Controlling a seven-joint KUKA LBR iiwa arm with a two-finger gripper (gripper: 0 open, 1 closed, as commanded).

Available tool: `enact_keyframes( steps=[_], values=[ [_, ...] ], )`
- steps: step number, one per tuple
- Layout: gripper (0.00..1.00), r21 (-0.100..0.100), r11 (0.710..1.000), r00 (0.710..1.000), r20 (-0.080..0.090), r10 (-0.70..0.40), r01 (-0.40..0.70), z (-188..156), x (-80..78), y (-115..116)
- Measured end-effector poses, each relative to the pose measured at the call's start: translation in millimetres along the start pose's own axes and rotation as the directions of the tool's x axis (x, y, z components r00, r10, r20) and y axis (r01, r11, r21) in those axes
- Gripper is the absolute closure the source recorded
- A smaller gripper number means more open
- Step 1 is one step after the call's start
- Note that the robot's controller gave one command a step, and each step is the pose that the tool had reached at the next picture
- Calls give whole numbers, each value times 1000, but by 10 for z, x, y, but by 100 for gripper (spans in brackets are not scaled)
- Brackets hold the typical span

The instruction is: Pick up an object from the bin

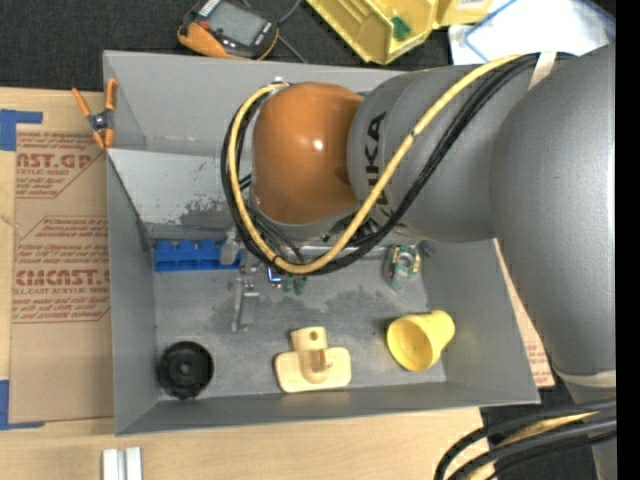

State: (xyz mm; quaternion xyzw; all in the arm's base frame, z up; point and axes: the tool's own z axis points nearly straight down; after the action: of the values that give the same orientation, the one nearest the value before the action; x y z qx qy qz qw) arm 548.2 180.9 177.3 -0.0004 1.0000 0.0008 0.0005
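1. The camera view is looking down from above, tilting somewhat to one side, onto the grey bin.
2. It is sitting near enough that the arm, entering from the frame's right, is covering the bin's upper right.

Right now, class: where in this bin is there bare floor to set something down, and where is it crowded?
Bare floor lies left, between the blue block and the black round knob, and mid-bin behind the cream peg piece. The front row towards the yellow cone is crowded.
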Motion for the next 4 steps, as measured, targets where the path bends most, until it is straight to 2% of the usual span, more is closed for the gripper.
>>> enact_keyframes(
  steps=[1,2,3,4],
  values=[
    [0,-1,968,968,-7,-252,252,1082,567,545],
    [0,1,905,904,9,-426,426,378,581,562],
    [0,-2,946,946,-7,-324,324,786,653,640],
    [0,-1,929,929,25,-370,370,1047,627,614]
  ],
)
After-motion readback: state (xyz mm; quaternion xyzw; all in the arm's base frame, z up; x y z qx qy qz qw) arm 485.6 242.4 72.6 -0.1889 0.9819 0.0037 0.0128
